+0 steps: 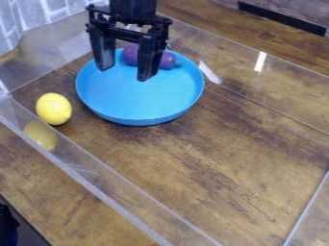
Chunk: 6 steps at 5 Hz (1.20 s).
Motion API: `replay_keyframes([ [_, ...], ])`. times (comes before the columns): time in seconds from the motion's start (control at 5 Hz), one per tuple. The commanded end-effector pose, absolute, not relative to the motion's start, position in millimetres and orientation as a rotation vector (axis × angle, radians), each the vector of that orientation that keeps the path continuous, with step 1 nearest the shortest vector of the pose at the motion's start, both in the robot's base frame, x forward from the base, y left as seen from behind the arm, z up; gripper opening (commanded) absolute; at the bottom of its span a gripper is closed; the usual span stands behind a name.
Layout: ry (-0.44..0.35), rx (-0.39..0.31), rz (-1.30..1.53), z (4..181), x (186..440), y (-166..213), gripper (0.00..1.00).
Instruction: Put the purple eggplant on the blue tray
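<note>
The blue tray (144, 96) is a round shallow dish on the wooden table, left of centre. The purple eggplant (164, 61) lies inside it at the far rim, partly hidden behind my fingers. My gripper (125, 67) hangs over the tray's far left part, pointing down and open, with its two black fingers (102, 58) spread wide. The eggplant shows just right of the right finger, and nothing is held between the jaws.
A yellow lemon (53, 108) sits on the table left of the tray. A clear plastic barrier (90, 178) runs along the front left. Wooden table surface stretches to the right and front of the tray.
</note>
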<state>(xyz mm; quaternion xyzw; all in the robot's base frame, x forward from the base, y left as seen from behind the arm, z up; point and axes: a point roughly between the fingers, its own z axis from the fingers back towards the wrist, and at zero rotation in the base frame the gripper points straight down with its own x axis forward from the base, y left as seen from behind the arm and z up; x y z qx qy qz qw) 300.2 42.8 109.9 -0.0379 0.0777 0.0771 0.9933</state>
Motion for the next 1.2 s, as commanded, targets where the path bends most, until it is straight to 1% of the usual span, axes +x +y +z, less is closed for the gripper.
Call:
replay_keyframes([
  [0.0, 0.091, -0.082, 0.135, 123.5, 311.2, 40.3, 1.00],
  [0.4, 0.093, -0.101, 0.038, 106.4, 304.5, 37.2, 1.00],
  [0.6, 0.081, -0.118, -0.027, 100.9, 303.4, 38.1, 1.00],
  [1.0, 0.039, -0.127, 0.044, 95.7, 324.0, 31.5, 1.00],
])
